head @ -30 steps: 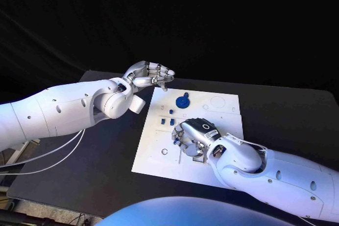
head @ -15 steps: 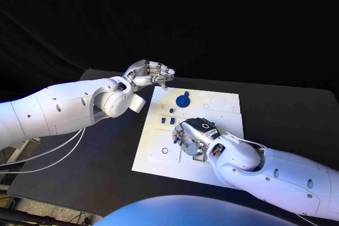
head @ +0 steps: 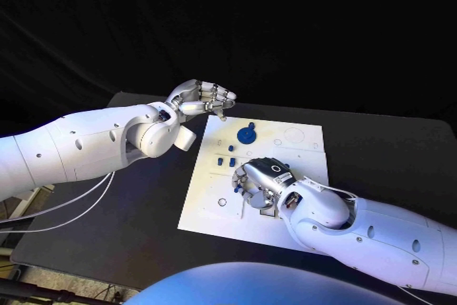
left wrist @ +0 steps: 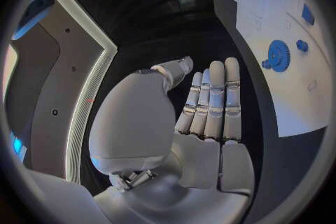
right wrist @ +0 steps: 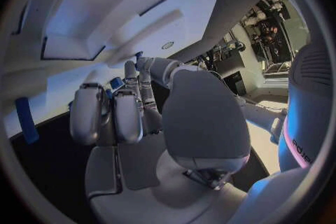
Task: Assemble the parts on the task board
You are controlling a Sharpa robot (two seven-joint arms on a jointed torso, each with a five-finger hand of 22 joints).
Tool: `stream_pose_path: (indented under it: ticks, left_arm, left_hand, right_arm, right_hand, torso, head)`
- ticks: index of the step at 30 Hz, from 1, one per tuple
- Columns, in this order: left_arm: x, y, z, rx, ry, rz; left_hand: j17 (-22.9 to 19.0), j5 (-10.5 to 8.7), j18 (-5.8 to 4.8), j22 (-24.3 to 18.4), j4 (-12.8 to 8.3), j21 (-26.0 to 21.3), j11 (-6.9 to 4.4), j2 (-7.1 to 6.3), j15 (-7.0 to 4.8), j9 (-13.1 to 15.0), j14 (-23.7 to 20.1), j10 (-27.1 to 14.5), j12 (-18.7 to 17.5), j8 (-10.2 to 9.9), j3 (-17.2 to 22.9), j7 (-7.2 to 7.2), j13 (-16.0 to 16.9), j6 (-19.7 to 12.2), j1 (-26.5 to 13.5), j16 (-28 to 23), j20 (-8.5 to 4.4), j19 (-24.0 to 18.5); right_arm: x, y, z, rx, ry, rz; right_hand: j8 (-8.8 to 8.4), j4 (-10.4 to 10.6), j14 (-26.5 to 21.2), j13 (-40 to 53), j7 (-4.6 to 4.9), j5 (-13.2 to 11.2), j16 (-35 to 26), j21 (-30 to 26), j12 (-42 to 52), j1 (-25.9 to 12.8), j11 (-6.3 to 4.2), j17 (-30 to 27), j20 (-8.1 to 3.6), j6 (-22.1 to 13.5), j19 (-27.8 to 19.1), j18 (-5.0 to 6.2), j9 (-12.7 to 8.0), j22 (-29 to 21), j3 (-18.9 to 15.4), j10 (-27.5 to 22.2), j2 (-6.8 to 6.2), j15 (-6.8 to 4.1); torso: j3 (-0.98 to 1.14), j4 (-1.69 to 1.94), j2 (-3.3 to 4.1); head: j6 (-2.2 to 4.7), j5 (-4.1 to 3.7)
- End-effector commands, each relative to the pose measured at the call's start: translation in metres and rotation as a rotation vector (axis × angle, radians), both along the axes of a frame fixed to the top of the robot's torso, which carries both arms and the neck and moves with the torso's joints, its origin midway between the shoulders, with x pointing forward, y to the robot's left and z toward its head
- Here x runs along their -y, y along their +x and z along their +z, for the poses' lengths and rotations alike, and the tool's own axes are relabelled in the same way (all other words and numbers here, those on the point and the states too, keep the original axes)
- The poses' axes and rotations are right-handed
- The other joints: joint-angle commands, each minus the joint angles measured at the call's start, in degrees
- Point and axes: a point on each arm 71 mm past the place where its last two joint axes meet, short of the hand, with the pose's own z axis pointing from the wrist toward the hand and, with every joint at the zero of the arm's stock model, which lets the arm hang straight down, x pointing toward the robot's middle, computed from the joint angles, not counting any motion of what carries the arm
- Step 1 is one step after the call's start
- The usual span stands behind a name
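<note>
The white task board [head: 214, 206] lies flat in the middle of the black worktop [head: 381, 153]. Near the board's far edge a blue gear-shaped part [head: 247, 136] with a small blue piece touching its far rim rests on the surface; the left wrist view shows the same gear [left wrist: 279, 56] with a small blue knob [left wrist: 302, 45] just beside it. Closer to the middle of the board, a few small blue parts [head: 224, 162] stand near one another, and one more small blue piece [head: 230, 150] sits between them and the gear. Faint round outlines and recesses mark the board's far right corner and its near left side.

The left hand [head: 200, 100] hovers above the worktop just beyond the board's far left corner, apart from the board. In the left wrist view its fingers [left wrist: 213, 101] lie straight and side by side, with nothing in them.

The right hand [head: 262, 183] hovers over the middle of the board, fingers curled toward the surface, just beside the small blue parts. In the right wrist view a small blue piece [right wrist: 116, 83] shows at its fingertips [right wrist: 130, 70], but I cannot tell whether the hand pinches it or merely touches it. Another blue part [right wrist: 26, 119] lies off to one side in that view.
</note>
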Motion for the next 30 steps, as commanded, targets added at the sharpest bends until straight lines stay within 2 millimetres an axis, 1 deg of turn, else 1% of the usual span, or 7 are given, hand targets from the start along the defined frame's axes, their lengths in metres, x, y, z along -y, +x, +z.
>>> stream_pose_path:
  ticks: [1,3,5,7,16,23,30]
  left_arm:
    - [0.0024,-0.0007,0.0012,0.003,-0.005,-0.019]
    - [0.0024,-0.0007,0.0011,0.003,-0.004,-0.019]
    - [0.0024,-0.0008,0.0011,0.001,-0.004,-0.020]
    - [0.0025,-0.0009,0.0011,0.000,-0.004,-0.021]
    - [0.0017,-0.0010,0.0010,-0.001,-0.003,-0.020]
    - [0.0014,-0.0010,0.0010,-0.001,-0.002,-0.020]
    - [0.0009,-0.0010,0.0010,-0.001,-0.002,-0.018]
  left_hand:
    - [-0.10,0.27,0.77,-0.05,-0.10,-0.39,0.12,0.55,-0.06,-0.06,-0.42,-0.36,-0.05,-0.29,-0.09,0.04,-0.04,-0.55,0.05,-0.37,0.33,0.03]
    - [-0.10,0.27,0.77,-0.05,-0.10,-0.39,0.12,0.55,-0.06,-0.06,-0.42,-0.36,-0.05,-0.29,-0.09,0.04,-0.04,-0.55,0.05,-0.37,0.33,0.03]
    - [-0.10,0.27,0.77,-0.05,-0.10,-0.39,0.12,0.55,-0.06,-0.06,-0.42,-0.36,-0.05,-0.29,-0.09,0.04,-0.04,-0.55,0.05,-0.37,0.33,0.03]
    - [-0.12,0.27,0.77,-0.07,-0.13,-0.42,0.14,0.59,-0.04,-0.06,-0.44,-0.44,0.03,-0.26,-0.15,0.05,-0.02,-0.58,0.03,-0.41,0.36,0.02]
    - [-0.13,0.26,0.76,-0.08,-0.09,-0.44,0.15,0.58,-0.02,-0.06,-0.45,-0.49,0.05,-0.26,-0.21,0.07,-0.02,-0.61,-0.04,-0.42,0.37,0.01]
    - [-0.13,0.26,0.76,-0.08,-0.09,-0.44,0.15,0.58,-0.02,-0.06,-0.45,-0.49,0.05,-0.26,-0.21,0.07,-0.02,-0.61,-0.04,-0.42,0.37,0.01]
    - [-0.14,0.27,0.76,-0.11,-0.08,-0.48,0.16,0.60,0.00,-0.06,-0.47,-0.55,0.09,-0.26,-0.25,0.07,-0.01,-0.64,-0.08,-0.44,0.39,-0.01]
  right_arm:
    - [-0.0019,-0.0027,-0.0048,-0.013,-0.033,0.018]
    - [-0.0023,-0.0027,-0.0048,-0.015,-0.026,0.019]
    - [-0.0023,-0.0023,-0.0047,-0.015,-0.020,0.015]
    - [-0.0018,-0.0018,-0.0049,-0.015,-0.017,0.010]
    - [0.0004,-0.0016,-0.0055,-0.029,-0.009,0.005]
    - [0.0009,-0.0023,-0.0050,-0.033,0.000,0.005]
    - [-0.0003,-0.0042,-0.0042,-0.040,0.007,0.012]
  right_hand:
    - [0.18,-0.22,1.34,0.04,0.14,0.25,0.16,-0.27,0.03,-0.22,-1.18,0.04,-0.19,0.00,0.31,-0.51,0.10,6.62,0.22,1.25,0.47,-0.04]
    - [-0.05,-0.31,1.35,0.06,0.26,0.23,0.18,-0.29,-0.05,-0.31,-1.12,0.05,-0.17,-0.37,0.31,-0.51,0.06,6.63,0.23,1.22,0.42,0.00]
    - [-1.52,-0.69,1.28,0.14,0.74,0.20,0.01,-0.90,-0.34,-0.49,-0.82,-0.28,-0.02,-2.26,0.03,-0.39,-0.38,6.44,0.40,1.06,0.38,0.25]
    - [-2.16,-0.86,1.26,0.15,0.91,0.20,0.00,-1.07,-0.57,-0.63,-0.65,-0.31,0.08,-2.90,-0.05,-0.36,-0.59,6.41,0.41,0.75,0.27,0.37]
    - [-2.70,-1.07,1.25,0.12,1.09,0.18,0.00,-1.26,-1.00,-0.83,-0.40,-0.36,0.23,-3.26,-0.12,-0.33,-0.74,6.39,0.37,0.04,0.05,0.55]
    - [-3.08,-1.22,1.24,0.05,1.24,0.21,0.01,-1.53,-1.41,-0.97,-0.18,-0.39,0.37,-3.51,-0.24,-0.28,-0.84,6.31,0.42,-0.68,-0.14,0.73]
    - [-3.17,-1.26,1.25,0.04,1.28,0.22,0.06,-1.45,-1.49,-0.98,-0.14,-0.32,0.41,-3.57,-0.20,-0.30,-0.87,6.36,0.45,-0.82,-0.14,0.77]
  torso:
    - [-0.01,-0.03,0.01]
    - [-0.01,0.00,0.02]
    - [-0.03,-0.02,-0.03]
    - [-0.04,-0.01,-0.04]
    - [-0.04,-0.05,-0.04]
    - [0.04,0.00,-0.04]
    - [0.03,0.00,-0.02]
  head:
    - [-0.07,-0.04]
    - [-0.10,-0.09]
    - [-0.22,-0.17]
    - [-0.18,-0.15]
    - [-0.22,-0.19]
    - [-0.27,-0.22]
    - [-0.28,-0.23]
